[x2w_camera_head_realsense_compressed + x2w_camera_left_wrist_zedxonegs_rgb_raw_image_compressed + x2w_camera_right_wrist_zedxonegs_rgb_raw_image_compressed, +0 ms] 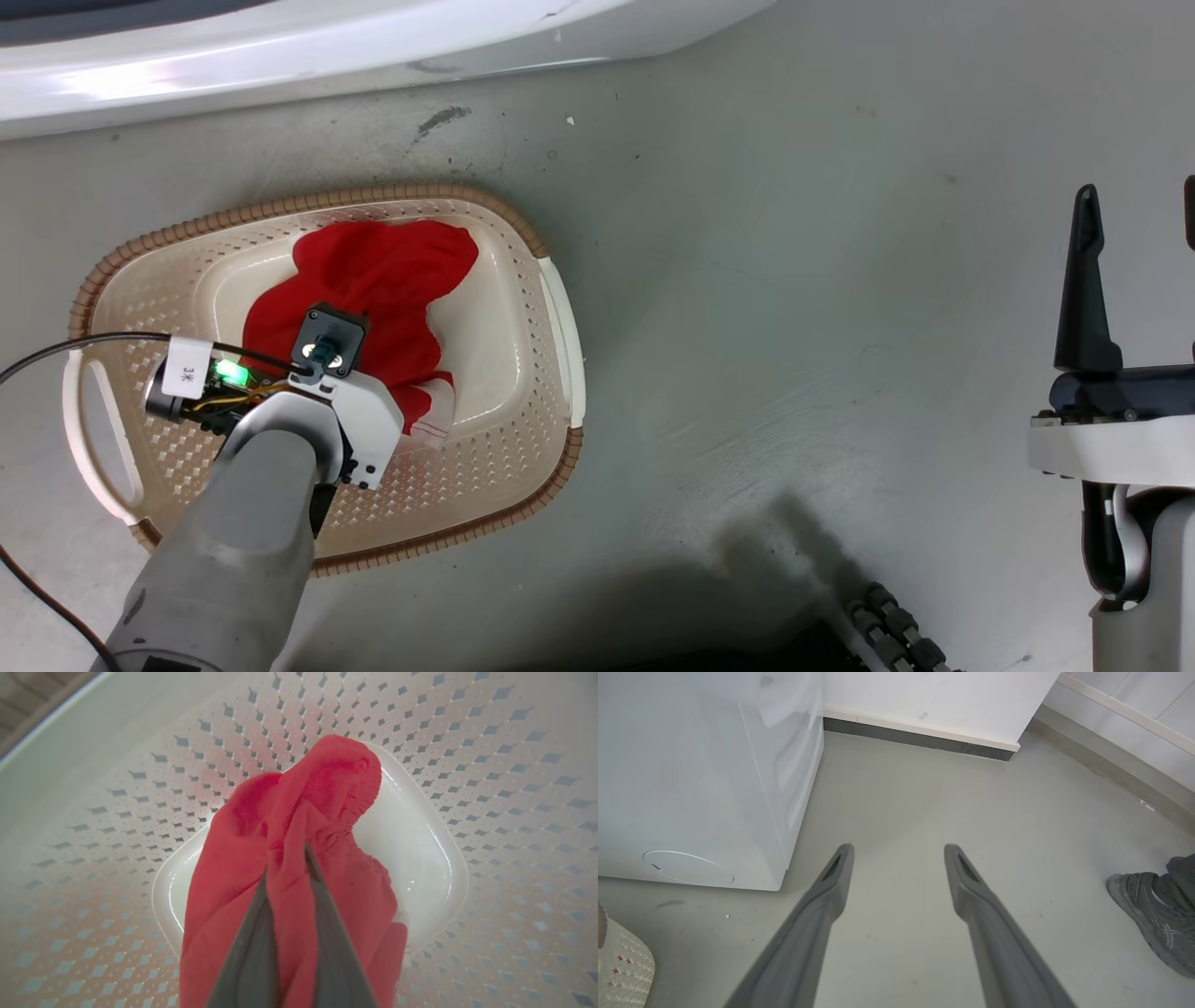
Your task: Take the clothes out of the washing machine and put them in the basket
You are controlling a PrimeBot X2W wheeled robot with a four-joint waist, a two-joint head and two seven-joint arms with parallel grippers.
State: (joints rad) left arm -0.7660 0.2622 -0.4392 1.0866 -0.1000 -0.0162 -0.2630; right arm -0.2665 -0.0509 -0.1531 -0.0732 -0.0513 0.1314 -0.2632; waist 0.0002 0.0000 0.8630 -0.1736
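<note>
Okay | left gripper [286,861] clamped clothes [327,788] inside basket [308,200], lower left, clear of its edge | right gripper [899,851] spread over bare floor [924,793].

This looks like a laundry corner of a home, or a plain utility room. To the left of the right fingers [831,891] a large white washing machine [691,788] stands on a smooth grey floor [901,807]. Beyond the fingertips, a white wall [934,695] meets this floor with a dark skirting strip [920,739]. A cream plastic basket [467,476] surrounds the left fingers [252,952] and holds red clothes [373,271]. Far to the right of the right fingers is a person's grey sports shoe [1148,924].
</note>
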